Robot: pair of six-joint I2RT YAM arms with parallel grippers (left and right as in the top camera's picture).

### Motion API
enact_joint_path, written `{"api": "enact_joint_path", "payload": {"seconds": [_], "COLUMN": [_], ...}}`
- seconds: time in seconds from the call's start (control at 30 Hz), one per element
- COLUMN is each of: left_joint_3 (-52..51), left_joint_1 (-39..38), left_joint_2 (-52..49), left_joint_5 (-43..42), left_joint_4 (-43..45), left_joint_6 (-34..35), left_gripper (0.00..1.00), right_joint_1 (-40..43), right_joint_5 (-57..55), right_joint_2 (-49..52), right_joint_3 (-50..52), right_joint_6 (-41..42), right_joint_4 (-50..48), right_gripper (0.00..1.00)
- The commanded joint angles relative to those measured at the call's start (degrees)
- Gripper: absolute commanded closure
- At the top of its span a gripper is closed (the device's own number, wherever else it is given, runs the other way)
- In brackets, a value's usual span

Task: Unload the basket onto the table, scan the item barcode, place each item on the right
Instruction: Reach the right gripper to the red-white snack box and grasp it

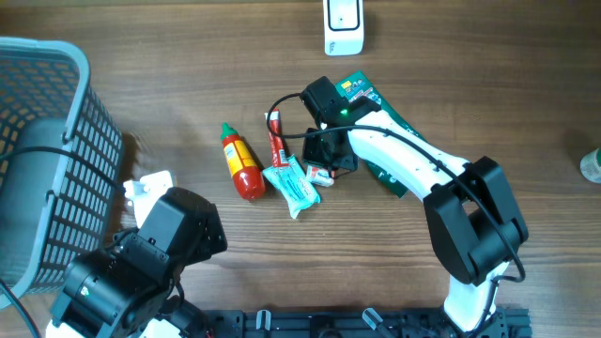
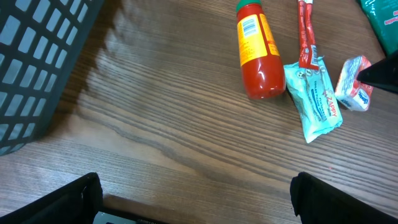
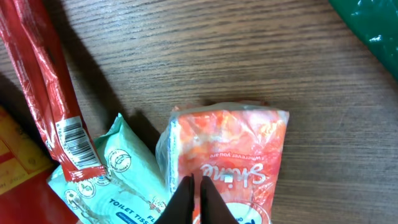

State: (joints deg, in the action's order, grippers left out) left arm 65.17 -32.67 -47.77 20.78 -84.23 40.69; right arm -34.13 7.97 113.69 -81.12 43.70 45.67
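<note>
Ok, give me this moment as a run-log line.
right gripper: shut, tips on orange packet, hold unclear | left gripper: open, hovers over table | scan: not yet done

bottle (image 1: 242,161): red, yellow label, green cap
small pack (image 3: 227,158): orange, white letters
tissue pack (image 1: 292,186): light green
basket (image 1: 56,141): grey-blue grid

We record a brown wood-grain table (image 1: 470,75). Lying on it are a blue mesh basket (image 1: 89,169) at the left edge and a white device (image 1: 344,23) at the far edge. Mid-table we find a red bottle (image 2: 258,53) on its side, and a red stick sachet (image 1: 275,141) whose end overlaps a teal tissue pack (image 2: 314,99). An orange pack (image 3: 236,143) touches that pack, and a green packet (image 1: 362,91) lies near it.
</note>
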Motion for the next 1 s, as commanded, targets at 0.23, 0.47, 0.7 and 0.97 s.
{"api": "enact_joint_path", "payload": {"seconds": [0.23, 0.47, 0.7, 0.97], "left_joint_3": [-0.02, -0.02, -0.02, -0.02], "left_joint_1": [-0.24, -0.24, -0.24, -0.22], "left_joint_2": [0.09, 0.09, 0.09, 0.09], "left_joint_5": [0.74, 0.74, 0.74, 0.74], "left_joint_4": [0.00, 0.00, 0.02, 0.02], "left_joint_6": [0.74, 0.74, 0.74, 0.74], "left_gripper": [0.00, 0.00, 0.00, 0.00], "right_joint_1": [2.56, 1.99, 1.84, -0.42], "right_joint_5": [-1.51, -6.23, -1.99, 21.14], "right_joint_2": [-1.86, -2.54, -2.51, -2.60], "right_joint_3": [-1.18, -0.02, 10.62, 13.84], "right_joint_6": [10.29, 4.33, -1.20, -6.03], "right_joint_4": [1.18, 10.86, -4.46, -19.50], "right_gripper": [0.96, 0.95, 0.95, 0.95]}}
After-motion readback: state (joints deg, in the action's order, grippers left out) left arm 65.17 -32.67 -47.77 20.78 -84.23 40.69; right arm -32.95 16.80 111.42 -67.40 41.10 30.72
